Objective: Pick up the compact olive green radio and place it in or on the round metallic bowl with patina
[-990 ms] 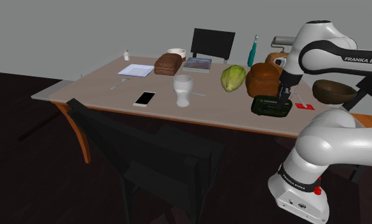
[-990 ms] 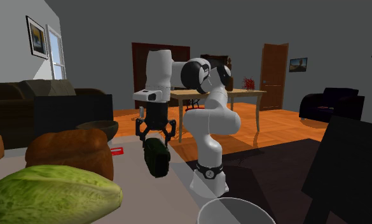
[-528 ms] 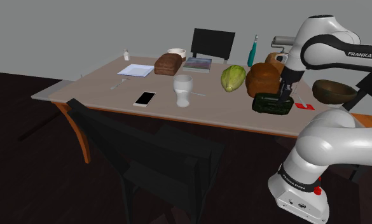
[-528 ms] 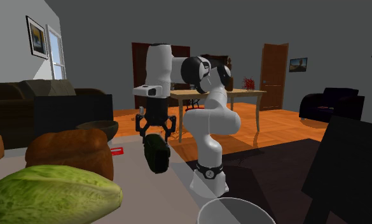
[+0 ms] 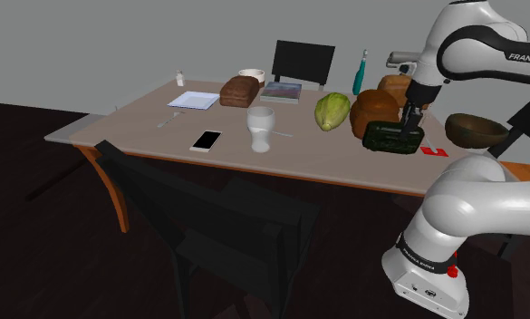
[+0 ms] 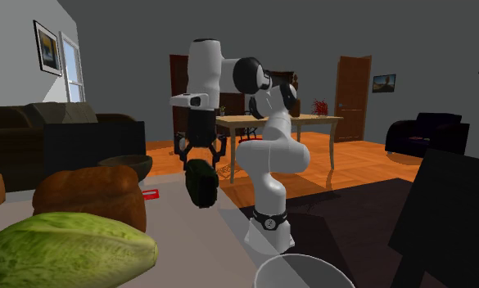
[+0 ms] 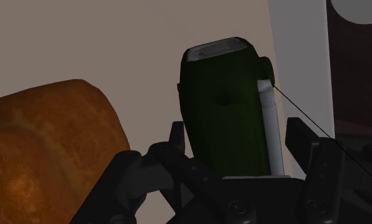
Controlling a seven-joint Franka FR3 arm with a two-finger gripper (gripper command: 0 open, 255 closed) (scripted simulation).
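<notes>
Over smooth tan tabletop (image 5: pixel 299 152), end effector (image 6: pixel 201 157) clamps boxy, round-edged dark-green radio (image 7: pixel 226 108).

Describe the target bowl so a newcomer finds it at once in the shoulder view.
Follow the long table to the shoulder view's right end, past the brown loaf, the green radio and the small red card. The bowl sits there: the only dark, round, open vessel, unlike the white cup mid-table.
</notes>
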